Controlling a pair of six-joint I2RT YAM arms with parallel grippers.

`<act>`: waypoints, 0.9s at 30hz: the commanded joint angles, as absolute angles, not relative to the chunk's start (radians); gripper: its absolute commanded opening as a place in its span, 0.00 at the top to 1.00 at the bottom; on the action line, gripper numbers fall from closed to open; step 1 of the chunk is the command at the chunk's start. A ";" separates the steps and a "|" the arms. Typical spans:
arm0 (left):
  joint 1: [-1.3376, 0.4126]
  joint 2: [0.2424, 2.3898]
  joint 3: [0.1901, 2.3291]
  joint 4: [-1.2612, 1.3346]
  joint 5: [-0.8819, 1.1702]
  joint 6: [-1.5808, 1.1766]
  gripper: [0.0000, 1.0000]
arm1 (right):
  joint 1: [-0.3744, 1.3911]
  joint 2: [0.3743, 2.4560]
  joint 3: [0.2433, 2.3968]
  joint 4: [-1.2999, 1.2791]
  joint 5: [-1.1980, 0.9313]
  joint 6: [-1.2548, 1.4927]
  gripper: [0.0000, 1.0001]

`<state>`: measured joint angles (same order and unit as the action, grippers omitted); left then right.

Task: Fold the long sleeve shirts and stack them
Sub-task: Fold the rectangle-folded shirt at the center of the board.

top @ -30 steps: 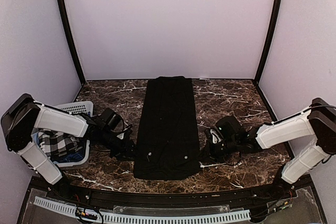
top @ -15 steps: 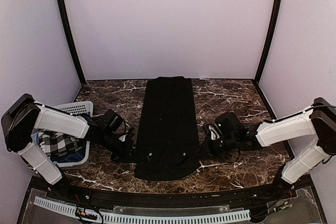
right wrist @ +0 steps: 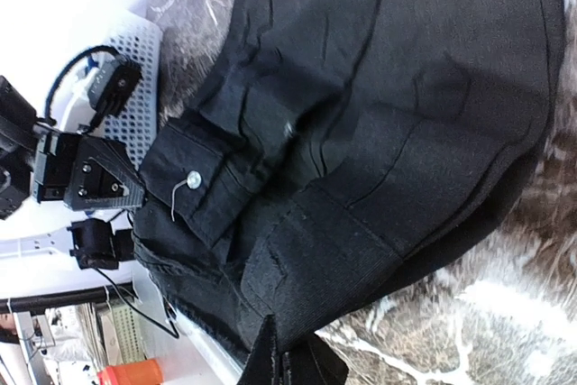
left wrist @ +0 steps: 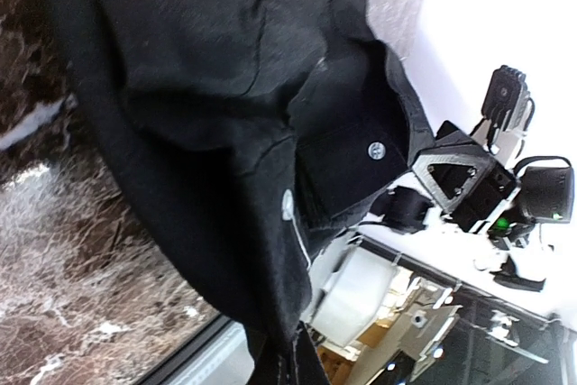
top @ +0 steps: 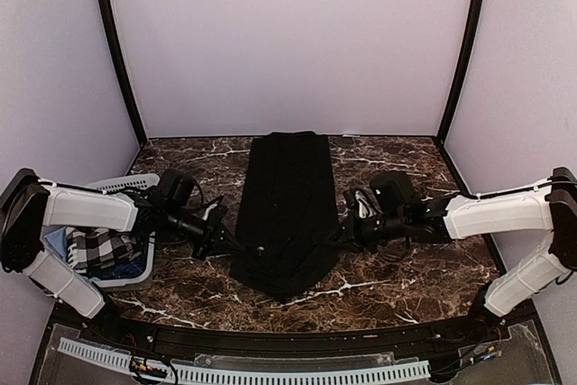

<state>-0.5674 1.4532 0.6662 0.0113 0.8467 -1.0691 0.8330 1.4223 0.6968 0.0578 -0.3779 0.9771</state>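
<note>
Right of the white slatted plastic basket (top: 135, 188), a plain black long-sleeved shirt (top: 288, 196) lies lengthwise on the marbled bench (top: 406, 169). Left tool (top: 221, 242) and right tool (top: 346, 236) each pinch a lifted hem corner. Halving fold, I'd say: next, carry both evenly toward its far end.

I work in a robot lab booth: plain lilac walls (top: 288, 42) and black posts (top: 117, 51) box in my marble-patterned desk (top: 397, 290), with a slotted cable duct (top: 243, 370) along its near edge.
</note>
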 commanded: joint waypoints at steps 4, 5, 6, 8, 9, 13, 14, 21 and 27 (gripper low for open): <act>-0.477 1.518 0.700 0.334 0.973 -1.276 1.00 | 0.724 1.525 0.876 0.064 -0.346 0.921 1.00; -0.458 1.536 0.710 0.355 0.980 -1.300 1.00 | 0.705 1.552 0.901 0.070 -0.345 0.916 1.00; -0.437 1.576 0.733 0.405 0.981 -1.312 1.00 | 0.687 1.585 0.936 0.083 -0.348 0.913 1.00; -0.405 1.640 0.772 0.460 0.972 -1.337 1.00 | 0.654 1.653 0.985 0.115 -0.355 0.911 1.00; -0.395 1.666 0.802 0.469 0.964 -1.338 1.00 | 0.638 1.689 1.014 0.124 -0.360 0.910 1.00; -0.357 1.819 0.867 0.598 0.951 -1.377 1.00 | 0.586 1.821 1.091 0.149 -0.371 0.913 1.00; -0.354 1.868 0.880 0.634 0.953 -1.388 1.00 | 0.573 1.850 1.099 0.160 -0.382 0.920 1.00; -0.352 1.976 0.944 0.683 0.928 -1.392 1.00 | 0.534 1.870 1.053 0.211 -0.359 0.966 1.00; -0.349 1.982 0.949 0.642 0.911 -1.350 0.99 | 0.529 1.871 1.071 0.201 -0.377 0.943 0.94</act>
